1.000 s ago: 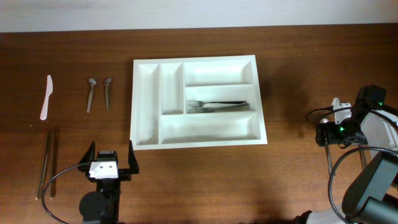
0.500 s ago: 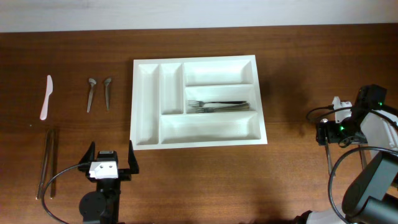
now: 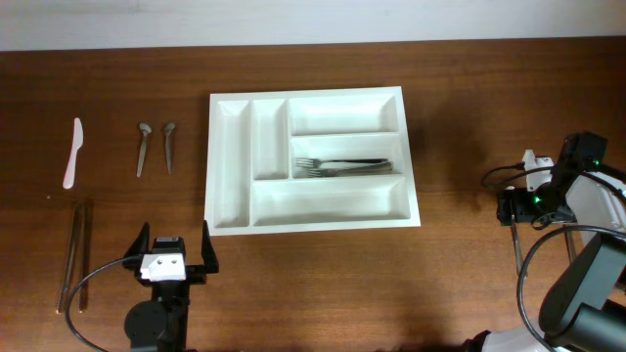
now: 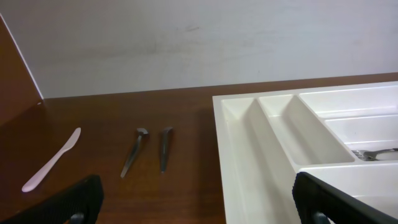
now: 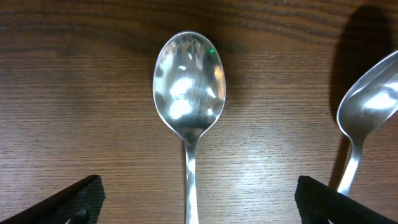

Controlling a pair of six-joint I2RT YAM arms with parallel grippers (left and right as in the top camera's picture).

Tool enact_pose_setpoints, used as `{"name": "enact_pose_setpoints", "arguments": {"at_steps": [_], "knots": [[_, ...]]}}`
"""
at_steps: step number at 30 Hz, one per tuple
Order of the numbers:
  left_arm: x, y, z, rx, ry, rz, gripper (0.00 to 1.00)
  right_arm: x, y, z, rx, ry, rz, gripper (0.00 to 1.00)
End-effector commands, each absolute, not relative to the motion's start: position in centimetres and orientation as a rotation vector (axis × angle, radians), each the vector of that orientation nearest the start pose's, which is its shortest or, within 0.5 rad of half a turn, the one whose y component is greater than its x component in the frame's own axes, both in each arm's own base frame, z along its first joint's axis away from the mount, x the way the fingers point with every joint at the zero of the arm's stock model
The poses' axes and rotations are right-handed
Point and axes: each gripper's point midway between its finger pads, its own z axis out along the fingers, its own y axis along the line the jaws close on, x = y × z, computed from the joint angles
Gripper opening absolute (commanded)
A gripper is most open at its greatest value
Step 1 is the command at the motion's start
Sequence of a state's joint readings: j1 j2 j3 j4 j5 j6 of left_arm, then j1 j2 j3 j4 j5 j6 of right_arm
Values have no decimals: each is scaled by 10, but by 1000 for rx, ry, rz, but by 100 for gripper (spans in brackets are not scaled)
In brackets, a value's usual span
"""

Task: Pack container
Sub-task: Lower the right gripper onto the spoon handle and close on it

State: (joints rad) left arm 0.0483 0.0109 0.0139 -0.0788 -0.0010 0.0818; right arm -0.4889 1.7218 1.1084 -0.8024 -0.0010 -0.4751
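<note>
Left pincer stays spread wide and empty before the container, while right pincer, equally open and unmoved, hovers over a spoon on the counter.

Glossy metal spoon — matt wood-grain table — white plastic container.

White container, forks inside

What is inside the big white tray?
Some forks lie in the middle long compartment of the cutlery tray. The other four compartments look bare. The forks overlap, so their number is unclear.
</note>
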Motion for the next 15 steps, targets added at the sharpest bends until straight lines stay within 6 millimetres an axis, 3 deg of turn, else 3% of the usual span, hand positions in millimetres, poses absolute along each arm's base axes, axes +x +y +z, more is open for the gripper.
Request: {"name": "enact_pose_setpoints", "arguments": {"at_steps": [1, 15], "knots": [[246, 14, 156, 14, 1651, 97, 99, 292, -154, 35, 16, 3007, -81, 99], [246, 14, 156, 14, 1651, 97, 99, 281, -151, 29, 17, 3060, -62, 99]]}}
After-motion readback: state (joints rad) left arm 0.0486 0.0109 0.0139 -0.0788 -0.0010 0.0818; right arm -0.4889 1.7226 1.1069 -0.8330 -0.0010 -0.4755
